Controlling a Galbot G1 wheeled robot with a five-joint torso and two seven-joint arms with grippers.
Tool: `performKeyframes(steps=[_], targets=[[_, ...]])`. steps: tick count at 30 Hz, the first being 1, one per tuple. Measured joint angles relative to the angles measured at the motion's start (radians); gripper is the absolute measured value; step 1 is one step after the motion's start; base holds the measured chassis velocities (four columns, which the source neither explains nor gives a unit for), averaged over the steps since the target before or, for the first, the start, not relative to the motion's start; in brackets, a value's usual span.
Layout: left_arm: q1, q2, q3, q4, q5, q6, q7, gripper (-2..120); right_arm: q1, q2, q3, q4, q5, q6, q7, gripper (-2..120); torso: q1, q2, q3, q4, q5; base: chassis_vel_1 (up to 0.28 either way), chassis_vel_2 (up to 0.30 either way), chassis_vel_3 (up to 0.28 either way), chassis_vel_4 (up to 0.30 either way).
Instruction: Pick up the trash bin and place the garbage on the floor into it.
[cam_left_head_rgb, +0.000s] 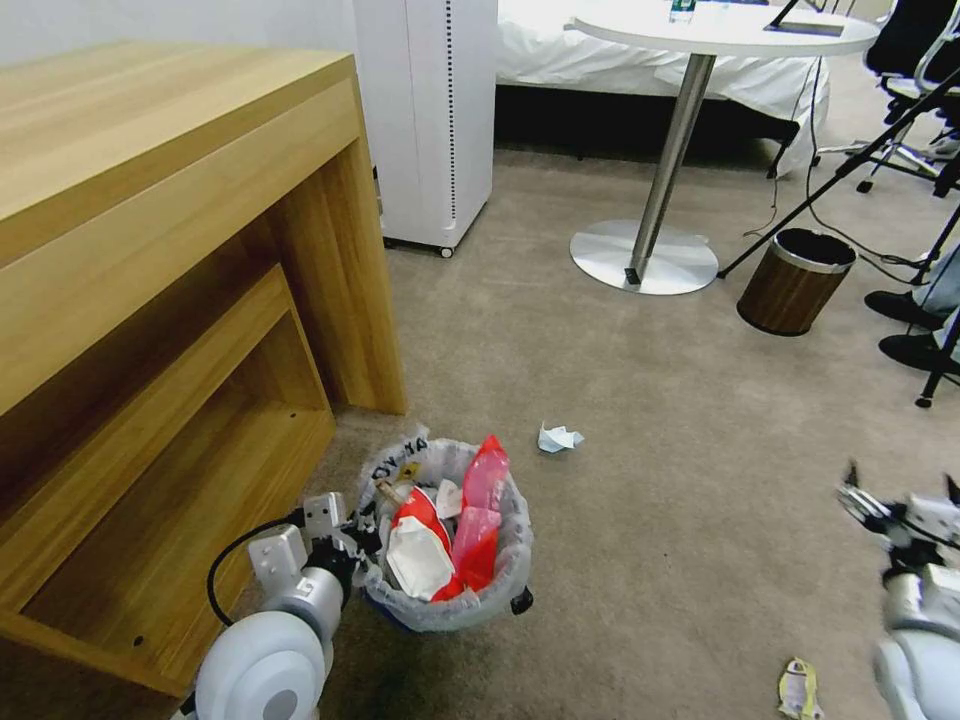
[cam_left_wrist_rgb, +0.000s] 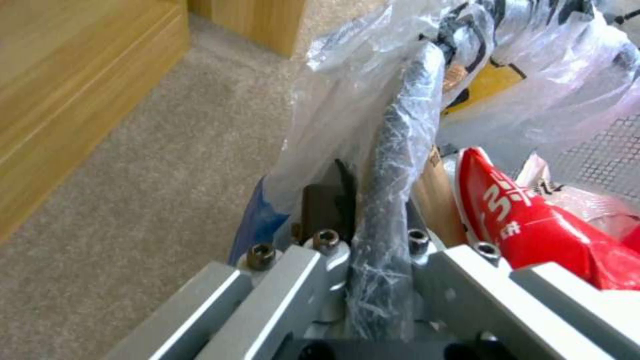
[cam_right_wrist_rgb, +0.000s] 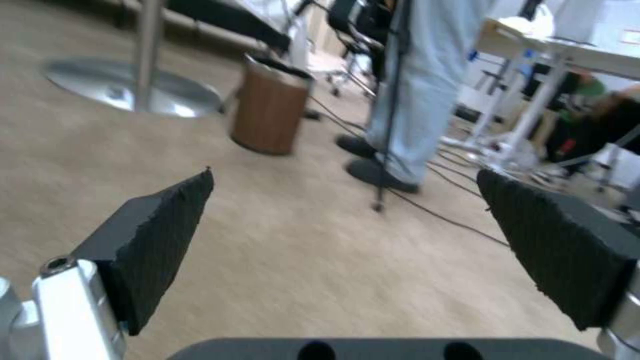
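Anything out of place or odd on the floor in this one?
Yes. A crumpled white-and-blue wrapper lies on the carpet beyond the trash bin, and a yellow-edged packet lies near the open right gripper. The left gripper clamps the bin's rim.

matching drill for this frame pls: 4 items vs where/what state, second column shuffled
Items:
1. trash bin
2. left end effector
3. right end effector
4. crumpled wrapper

States:
A. open, holding nothing, above the floor
B. loose on the carpet beyond the bin
C. holds red packets inside its bag
D. shut on the bin's rim

Pairs: 1-C, 2-D, 3-A, 4-B
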Motion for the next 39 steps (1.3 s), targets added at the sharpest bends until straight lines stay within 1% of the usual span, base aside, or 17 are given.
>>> performKeyframes(steps=[1,3,4,5,6,7,8,10,12,13,16,20,24,27,30,36,39], targets=[[0.000,0.000,0.000,0.000,0.000,0.000,0.000,0,0.000,0.000,0.000,0.000,0.000,0.000,0.000,100,0.000,0.000,0.000,0.0000,0.0000,0.000,0.000,0.000,0.000],[0.019,0.007,-0.016,-0.009,0.006,0.006,0.002,0,-0.040,-0.040,0.040,-0.018,0.038,-0.002,-0.014,100,0.000,0.000,0.000,0.0002,-0.0003,0.000,0.000,0.000,0.000],[0.026,0.011,-0.025,-0.015,0.007,0.008,0.003,0,-0.058,-0.061,0.058,-0.022,0.107,-0.005,-0.046,100,0.000,0.000,0.000,0.0003,-0.0002,0.000,0.000,0.000,0.000],[0.026,0.011,-0.025,-0.015,0.007,0.008,0.003,0,-0.058,-0.061,0.058,-0.022,0.107,-0.005,-0.046,100,0.000,0.000,0.000,0.0003,-0.0002,0.000,0.000,0.000,0.000],[0.032,0.017,-0.036,-0.020,0.009,0.010,0.006,0,-0.079,-0.084,0.068,-0.020,0.196,-0.011,-0.083,100,0.000,0.000,0.000,0.0003,-0.0004,0.000,0.000,0.000,0.000],[0.037,0.026,-0.044,-0.024,0.010,0.009,0.008,0,-0.090,-0.094,0.071,-0.016,0.239,-0.013,-0.103,100,0.000,0.000,0.000,0.0001,-0.0004,0.000,0.000,0.000,0.000],[0.037,0.026,-0.044,-0.024,0.010,0.009,0.008,0,-0.090,-0.094,0.071,-0.016,0.239,-0.013,-0.103,100,0.000,0.000,0.000,0.0001,-0.0004,0.000,0.000,0.000,0.000],[0.054,0.058,-0.069,-0.037,0.005,0.009,0.009,0,-0.118,-0.120,0.077,-0.012,0.324,-0.014,-0.191,100,0.000,0.000,0.000,0.0004,-0.0003,0.000,0.000,0.000,0.000],[0.067,0.085,-0.092,-0.050,-0.003,0.005,0.009,0,-0.132,-0.142,0.067,-0.034,0.360,0.006,-0.272,100,0.000,0.000,0.000,0.0004,-0.0004,0.000,0.000,0.000,0.000],[0.067,0.085,-0.092,-0.050,-0.003,0.005,0.009,0,-0.132,-0.142,0.067,-0.034,0.360,0.006,-0.272,100,0.000,0.000,0.000,0.0004,-0.0004,0.000,0.000,0.000,0.000],[0.076,0.126,-0.099,-0.062,-0.019,0.001,0.007,0,-0.133,-0.166,0.027,-0.073,0.435,0.009,-0.428,100,0.000,0.000,0.000,0.0003,-0.0002,0.000,0.000,0.000,0.000],[0.077,0.134,-0.085,-0.064,-0.021,0.001,-0.002,0,-0.123,-0.159,-0.027,-0.108,0.402,-0.020,-0.474,100,0.000,0.000,0.000,0.0004,-0.0001,0.000,0.000,0.000,0.000],[0.077,0.136,-0.076,-0.067,-0.021,0.001,-0.006,0,-0.112,-0.148,-0.052,-0.134,0.386,-0.051,-0.468,100,0.000,0.000,0.000,0.0004,-0.0003,0.000,0.000,0.000,0.000],[0.082,0.139,-0.066,-0.070,-0.021,0.001,-0.015,0,-0.110,-0.125,-0.086,-0.200,0.349,-0.086,-0.474,100,0.000,0.000,0.000,0.0002,0.0001,0.000,0.000,0.000,0.000],[0.094,0.139,-0.071,-0.073,-0.021,0.001,-0.018,0,-0.123,-0.117,-0.102,-0.220,0.333,-0.110,-0.472,100,0.000,0.000,0.000,0.0002,-0.0003,0.000,0.000,0.000,0.000],[0.113,0.138,-0.079,-0.075,-0.014,0.001,-0.023,0,-0.113,-0.105,-0.135,-0.290,0.295,-0.086,-0.483,100,0.000,0.000,0.000,0.0003,-0.0003,0.000,0.000,0.000,0.000],[0.128,0.129,-0.079,-0.075,0.000,0.001,-0.025,0,-0.106,-0.061,-0.171,-0.313,0.269,-0.074,-0.459,100,0.000,0.000,0.000,0.0002,0.0001,0.000,0.000,0.000,0.000]])
